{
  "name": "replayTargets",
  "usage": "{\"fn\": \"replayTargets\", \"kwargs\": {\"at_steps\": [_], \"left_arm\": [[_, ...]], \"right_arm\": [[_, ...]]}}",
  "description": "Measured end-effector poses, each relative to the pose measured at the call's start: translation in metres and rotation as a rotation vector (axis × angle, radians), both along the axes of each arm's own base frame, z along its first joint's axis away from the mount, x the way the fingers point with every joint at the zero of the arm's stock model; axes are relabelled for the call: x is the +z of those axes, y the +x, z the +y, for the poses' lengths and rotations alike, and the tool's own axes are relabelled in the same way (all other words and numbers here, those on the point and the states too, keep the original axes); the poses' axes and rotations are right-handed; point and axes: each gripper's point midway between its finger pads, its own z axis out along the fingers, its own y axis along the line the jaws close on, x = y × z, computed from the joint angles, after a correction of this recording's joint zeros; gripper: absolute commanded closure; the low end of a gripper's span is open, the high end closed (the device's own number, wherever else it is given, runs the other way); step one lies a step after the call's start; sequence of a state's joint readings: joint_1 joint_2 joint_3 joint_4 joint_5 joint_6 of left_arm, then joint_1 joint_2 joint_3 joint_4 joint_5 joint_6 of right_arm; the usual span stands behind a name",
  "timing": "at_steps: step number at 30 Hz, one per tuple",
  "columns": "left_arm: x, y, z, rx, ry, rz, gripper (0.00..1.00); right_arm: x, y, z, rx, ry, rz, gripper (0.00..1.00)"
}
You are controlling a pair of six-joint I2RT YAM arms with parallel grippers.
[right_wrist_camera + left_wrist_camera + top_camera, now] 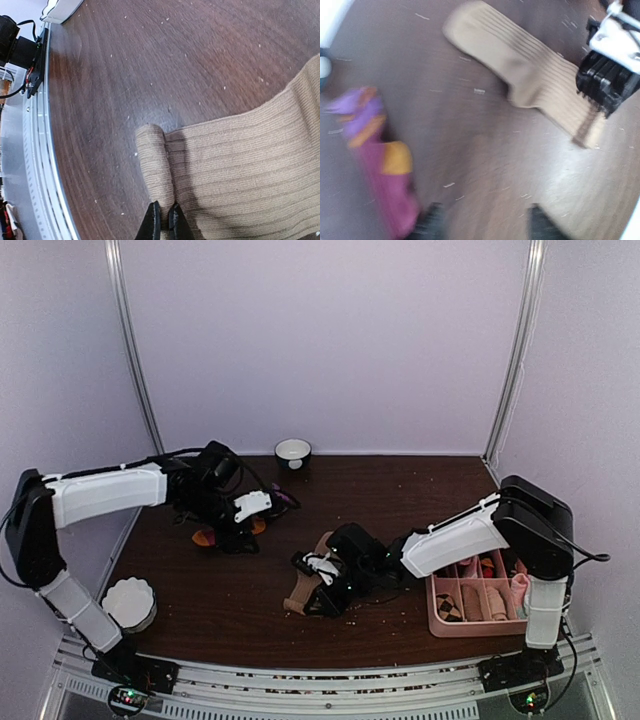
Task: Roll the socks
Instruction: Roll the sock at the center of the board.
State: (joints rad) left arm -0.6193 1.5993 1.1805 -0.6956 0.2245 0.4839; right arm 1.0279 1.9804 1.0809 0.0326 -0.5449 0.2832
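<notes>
The tan sock (240, 165) is ribbed and lies flat near the middle of the table (420, 500), a little toward the near edge. One end of it is turned over into a short, tight roll. The right gripper (163, 220) pinches that rolled end, its fingers pressed almost together on the fabric. The dark red sock (385, 185) lies well apart from it, to the left and farther back. It has a purple cuff and orange patches, and it is blurred in the left wrist view. The left gripper (487, 225) hangs over it with fingers (434, 222) spread wide and only wood between them. The sock's lower end reaches close beside one finger, but I cannot tell whether they touch.

The table is dark brown wood, scattered with pale specks. Plain lilac walls (330, 340) close it in on three sides, with slim metal posts (135, 350) at the far corners.

A metal rail (320, 685) runs along the near edge. A pink tray (470, 628) sits at the near right corner, a white fluted cup (130, 602) at the near left and a small bowl (293, 451) against the far wall. The widest stretch of bare wood lies at far right, between the tan sock and the back wall.
</notes>
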Motion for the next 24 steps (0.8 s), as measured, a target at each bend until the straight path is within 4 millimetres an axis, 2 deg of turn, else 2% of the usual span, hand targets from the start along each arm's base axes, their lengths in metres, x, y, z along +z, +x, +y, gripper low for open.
{"fn": "replayTargets", "kwargs": {"at_steps": [1, 2, 4, 6, 8, 9, 11, 14, 17, 19, 22, 24], "left_arm": [[0.012, 0.001, 0.006, 0.028, -0.013, -0.067, 0.06], [0.018, 0.002, 0.011, 0.04, -0.016, -0.092, 0.14], [0.022, 0.008, 0.013, 0.059, -0.012, -0.079, 0.06], [0.013, 0.025, 0.004, 0.046, -0.005, -0.032, 0.02], [-0.014, 0.031, 0.0, 0.036, 0.006, 0.001, 0.02], [-0.028, 0.023, 0.003, 0.019, 0.025, 0.021, 0.02], [-0.046, -0.012, 0.005, -0.061, 0.069, 0.056, 0.06], [-0.044, -0.07, -0.019, -0.283, 0.066, 0.02, 0.15], [-0.038, -0.111, -0.049, -0.481, 0.029, -0.014, 0.16], [-0.045, -0.122, -0.062, -0.544, 0.027, -0.009, 0.22], [-0.065, -0.122, -0.073, -0.577, 0.049, 0.01, 0.41], [-0.077, -0.123, -0.077, -0.59, 0.064, 0.021, 0.48]], "right_arm": [[0.0, -0.001, -0.002, -0.003, 0.001, 0.017, 1.0], [0.0, -0.001, -0.003, -0.003, 0.002, 0.03, 1.0], [0.0, -0.001, -0.005, -0.014, 0.003, 0.062, 1.0], [0.0, 0.001, -0.007, -0.031, 0.006, 0.092, 1.0], [0.0, 0.001, -0.009, -0.052, 0.01, 0.141, 1.0], [0.0, 0.001, -0.011, -0.061, 0.018, 0.166, 1.0], [-0.001, 0.002, -0.015, -0.088, 0.033, 0.23, 1.0], [-0.003, 0.005, -0.018, -0.108, 0.056, 0.318, 1.0], [-0.005, 0.004, -0.019, -0.108, 0.07, 0.385, 1.0], [-0.006, 0.004, -0.019, -0.102, 0.076, 0.414, 1.0], [-0.006, 0.003, -0.019, -0.095, 0.088, 0.438, 1.0], [-0.007, 0.003, -0.019, -0.096, 0.094, 0.451, 1.0]]}}
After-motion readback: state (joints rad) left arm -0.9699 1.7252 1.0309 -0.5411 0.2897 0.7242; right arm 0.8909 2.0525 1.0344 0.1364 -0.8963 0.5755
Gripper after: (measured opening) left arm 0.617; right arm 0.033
